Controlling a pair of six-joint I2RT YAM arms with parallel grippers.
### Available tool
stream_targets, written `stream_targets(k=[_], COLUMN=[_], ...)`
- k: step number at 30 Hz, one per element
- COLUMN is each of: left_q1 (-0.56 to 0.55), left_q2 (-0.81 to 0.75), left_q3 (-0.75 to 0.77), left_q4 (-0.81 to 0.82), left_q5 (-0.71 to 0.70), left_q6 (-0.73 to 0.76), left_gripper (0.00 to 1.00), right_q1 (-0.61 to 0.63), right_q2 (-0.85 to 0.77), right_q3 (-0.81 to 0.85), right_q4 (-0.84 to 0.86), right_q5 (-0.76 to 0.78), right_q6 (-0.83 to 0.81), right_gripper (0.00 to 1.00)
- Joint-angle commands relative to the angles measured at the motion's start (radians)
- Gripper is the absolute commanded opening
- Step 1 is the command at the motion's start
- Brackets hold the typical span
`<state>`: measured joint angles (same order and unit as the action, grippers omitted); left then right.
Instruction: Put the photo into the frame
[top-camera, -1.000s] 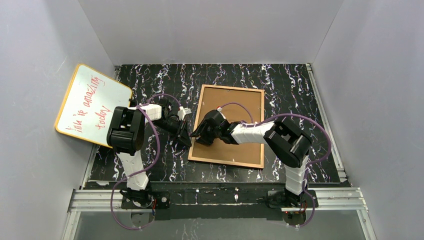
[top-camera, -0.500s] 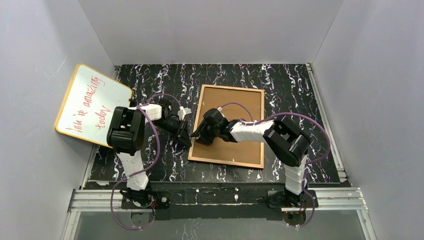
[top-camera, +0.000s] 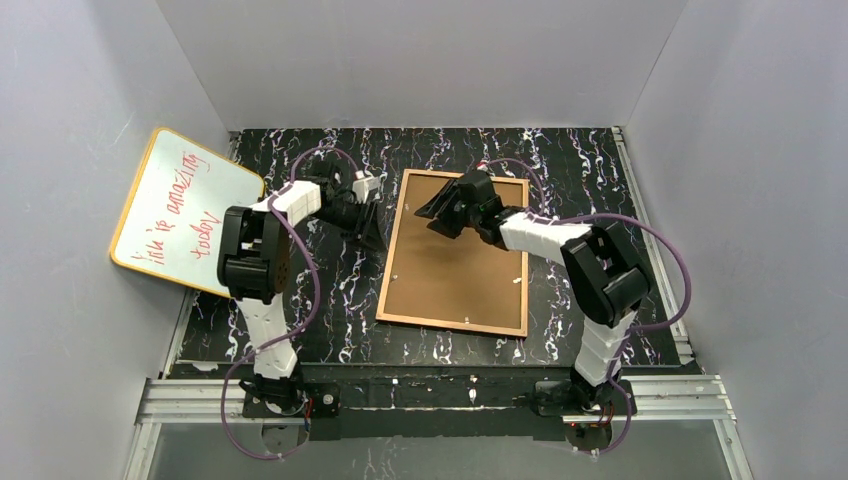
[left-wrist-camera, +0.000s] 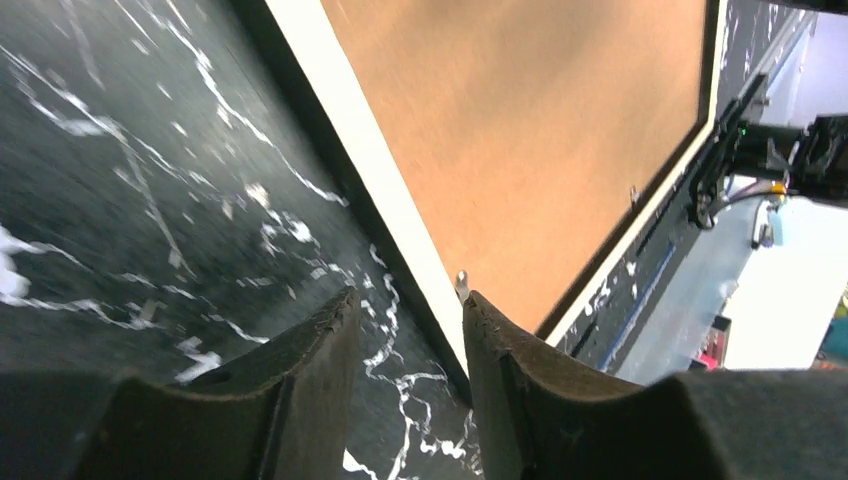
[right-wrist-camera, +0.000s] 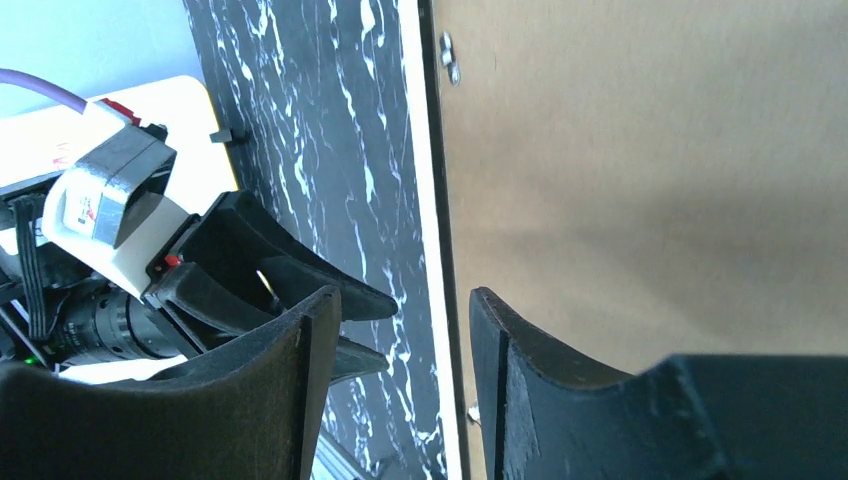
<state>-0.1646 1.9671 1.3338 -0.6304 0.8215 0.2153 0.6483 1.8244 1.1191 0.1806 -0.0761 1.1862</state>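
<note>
The frame (top-camera: 452, 323) is lying back side up in the middle of the picture on the black marbled worktop (top-camera: 580, 170), with a brown backing board (top-camera: 460, 275) sitting inside it. The 2 pincers both have their fingers apart with nothing between them. The left pincer (top-camera: 370, 232) is just off the frame's left edge, and the right pincer (top-camera: 432, 212) hovers over the frame's upper part. A whiteboard (top-camera: 185, 210) with red writing leans at the far left.
</note>
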Motion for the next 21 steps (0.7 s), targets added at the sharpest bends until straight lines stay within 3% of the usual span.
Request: stream_targets(k=[1, 8, 14, 21], left_q1=[0.002, 0.001, 0.0, 0.0], left_q2=[0.079, 0.209, 0.242, 0.244], left_q3=[0.099, 0.213, 0.212, 0.188], left_q4=[0.024, 0.055, 0.061, 0.061], left_q5=[-0.013, 0.01, 0.028, 0.041], left_q6=[-0.071, -0.136, -0.129, -0.116], left_gripper=[0.42, 0.39, 0.26, 0.22], right_q1=[-0.039, -0.079, -0.082, -0.106], right_q2=[0.071, 0.222, 0.325, 0.427], right_q3=[0.101, 0.237, 0.354, 0.489], right_q4=[-0.005, -0.035, -0.06, -0.09], right_q5=[-0.073, -0.101, -0.088, -0.082], right_q6=[-0.112, -0.13, -0.151, -0.188], right_gripper=[0.59, 0.57, 0.56, 0.55])
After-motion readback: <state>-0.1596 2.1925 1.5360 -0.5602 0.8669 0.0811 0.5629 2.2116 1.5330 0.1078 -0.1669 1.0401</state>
